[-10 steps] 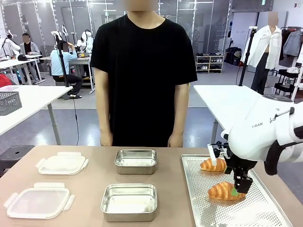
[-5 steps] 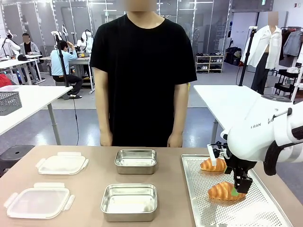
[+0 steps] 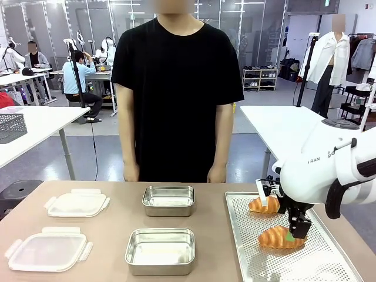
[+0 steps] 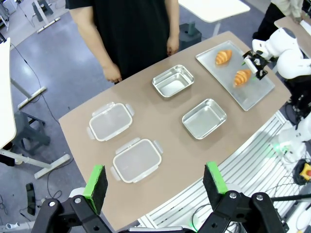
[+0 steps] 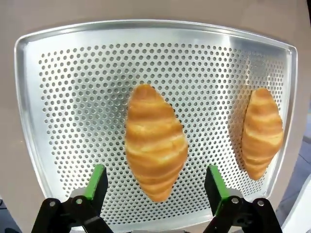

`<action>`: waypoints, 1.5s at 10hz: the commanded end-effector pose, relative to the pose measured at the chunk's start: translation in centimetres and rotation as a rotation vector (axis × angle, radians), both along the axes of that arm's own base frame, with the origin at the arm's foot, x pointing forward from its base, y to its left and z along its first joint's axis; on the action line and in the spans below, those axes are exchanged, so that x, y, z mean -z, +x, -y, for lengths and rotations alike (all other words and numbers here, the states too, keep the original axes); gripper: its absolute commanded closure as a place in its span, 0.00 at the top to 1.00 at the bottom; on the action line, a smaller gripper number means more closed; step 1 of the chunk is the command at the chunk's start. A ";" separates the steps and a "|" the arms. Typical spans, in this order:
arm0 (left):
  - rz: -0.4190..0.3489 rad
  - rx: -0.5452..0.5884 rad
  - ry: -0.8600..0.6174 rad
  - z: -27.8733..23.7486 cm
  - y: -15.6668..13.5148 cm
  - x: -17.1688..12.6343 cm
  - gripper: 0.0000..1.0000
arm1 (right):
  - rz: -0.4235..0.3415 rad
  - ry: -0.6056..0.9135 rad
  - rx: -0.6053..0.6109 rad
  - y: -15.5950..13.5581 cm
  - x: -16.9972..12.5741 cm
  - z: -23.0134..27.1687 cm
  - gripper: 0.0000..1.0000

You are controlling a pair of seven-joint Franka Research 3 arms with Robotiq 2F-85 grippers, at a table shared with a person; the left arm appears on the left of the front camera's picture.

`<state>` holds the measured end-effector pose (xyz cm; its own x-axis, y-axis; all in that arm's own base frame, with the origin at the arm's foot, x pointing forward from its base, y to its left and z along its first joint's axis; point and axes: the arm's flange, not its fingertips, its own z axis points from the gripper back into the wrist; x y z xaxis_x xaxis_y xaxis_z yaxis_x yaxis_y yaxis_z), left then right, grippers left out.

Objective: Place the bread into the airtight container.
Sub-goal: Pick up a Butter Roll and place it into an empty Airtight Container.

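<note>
Two croissants, the bread, lie on a perforated metal tray (image 3: 320, 258) at the right: a near one (image 3: 275, 238) and a far one (image 3: 262, 205). My right gripper (image 3: 291, 234) hangs just over the near croissant (image 5: 155, 141), open, with a green pad on either side of it and not touching; the other croissant (image 5: 262, 132) lies off to the side. Two empty steel containers (image 3: 168, 200) (image 3: 160, 251) sit mid-table. My left gripper (image 4: 155, 180) is open, high above the table, holding nothing.
Two clear plastic lids (image 3: 77, 203) (image 3: 48, 249) lie at the table's left. A person in a black shirt stands at the far edge, hands down at the sides. The tray (image 5: 73, 97) has bare room around the croissants.
My right gripper has drifted slightly left over the near croissant, staying open. Nothing else has moved.
</note>
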<state>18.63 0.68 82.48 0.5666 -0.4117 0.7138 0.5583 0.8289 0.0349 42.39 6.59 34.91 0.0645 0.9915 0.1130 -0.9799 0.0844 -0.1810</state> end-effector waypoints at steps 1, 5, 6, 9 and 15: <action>0.002 0.001 0.004 0.0 0.0 -0.3 1.00 | 0.030 -0.041 0.018 0.0 1.6 0.1 1.00; 0.002 0.001 0.004 0.0 0.0 -0.3 1.00 | -0.058 -0.005 0.043 1.4 3.6 1.0 1.00; 0.002 0.001 0.004 0.0 0.0 -0.3 1.00 | -0.061 -0.005 0.039 1.8 4.2 1.2 1.00; 0.002 0.001 0.004 0.0 0.0 -0.3 1.00 | -0.074 -0.027 0.030 2.8 5.4 1.3 1.00; 0.002 0.001 0.004 0.0 0.0 -0.3 1.00 | -0.090 -0.017 0.011 3.5 6.1 1.2 0.65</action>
<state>18.63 0.68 82.48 0.5666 -0.4117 0.7137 0.5583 0.8289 0.0349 45.55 5.71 28.90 0.1069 0.9918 0.0698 -0.9892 0.1132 -0.0928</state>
